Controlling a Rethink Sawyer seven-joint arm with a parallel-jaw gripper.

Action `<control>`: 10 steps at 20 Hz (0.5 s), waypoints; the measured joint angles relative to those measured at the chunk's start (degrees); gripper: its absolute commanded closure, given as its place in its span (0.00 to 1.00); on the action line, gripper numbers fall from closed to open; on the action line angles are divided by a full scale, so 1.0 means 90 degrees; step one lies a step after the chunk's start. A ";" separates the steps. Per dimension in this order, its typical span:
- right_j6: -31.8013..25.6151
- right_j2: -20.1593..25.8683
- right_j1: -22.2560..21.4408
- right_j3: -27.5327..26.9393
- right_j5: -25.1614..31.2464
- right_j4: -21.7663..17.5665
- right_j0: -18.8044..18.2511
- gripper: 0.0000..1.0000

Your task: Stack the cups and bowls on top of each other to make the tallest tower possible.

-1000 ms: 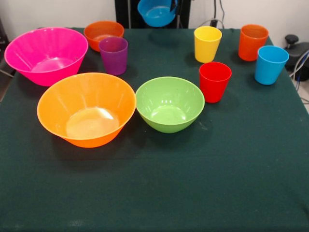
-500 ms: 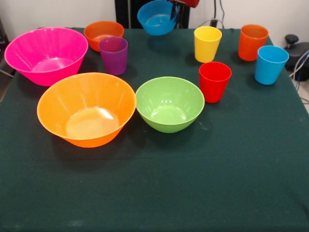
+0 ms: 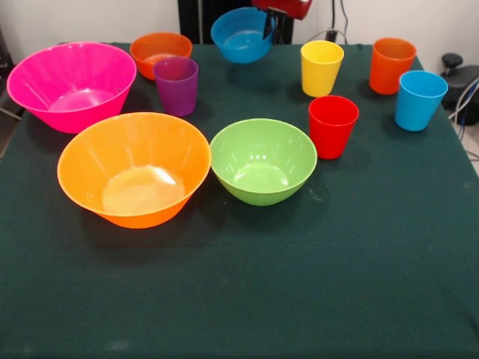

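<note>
Gripper: the red-and-black gripper (image 3: 271, 21) comes in at the 12 o'clock edge of the front view, its dark fingers closed on the right-hand rim of the small glossy blue plastic bowl (image 3: 241, 36).
Small blue bowl: hangs tilted, its opening turned toward the camera, lifted clear of the dark green tablecloth (image 3: 247, 284), with its shadow on the cloth just below it.
Large pink bowl: the big glossy pink plastic bowl (image 3: 71, 84) sits upright at about 10 o'clock on the table.
Small orange bowl: the small glossy orange plastic bowl (image 3: 159, 51) stands at about 11 o'clock, behind the purple tumbler.
Purple cup: the plain tapered purple plastic tumbler (image 3: 177, 85) stands upright just in front of the small orange bowl, partly covering it.
Large orange bowl: the big glossy orange plastic bowl (image 3: 134, 167) sits left of centre, at about 9 o'clock.
Green bowl: the medium glossy green plastic bowl (image 3: 263, 160) sits at the centre, just beside the large orange bowl.
Red cup: the red plastic tumbler (image 3: 333, 126) stands just at 2 o'clock of the green bowl.
Yellow cup: the yellow plastic tumbler (image 3: 321, 67) stands at about 1 o'clock, behind the red one.
Orange cup: the orange plastic tumbler (image 3: 391, 65) stands near the far right corner.
Light blue cup: the light blue plastic tumbler (image 3: 419, 99) stands just beside the orange tumbler, at about 2 o'clock.
Stacking: every bowl and cup stands singly; none is nested in another.
</note>
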 measured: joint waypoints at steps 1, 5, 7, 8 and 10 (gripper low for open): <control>0.0000 0.0007 0.0000 -0.0038 0.0066 0.0000 -0.0008 1.00; 0.0000 0.0027 -0.0001 -0.0152 0.0240 0.0000 -0.0018 1.00; 0.0000 0.0036 -0.0005 -0.0205 0.0314 0.0000 -0.0020 1.00; 0.0000 0.0050 -0.0018 -0.0268 0.0446 -0.0001 -0.0029 1.00; 0.0000 0.0060 -0.0027 -0.0298 0.0524 -0.0001 -0.0037 1.00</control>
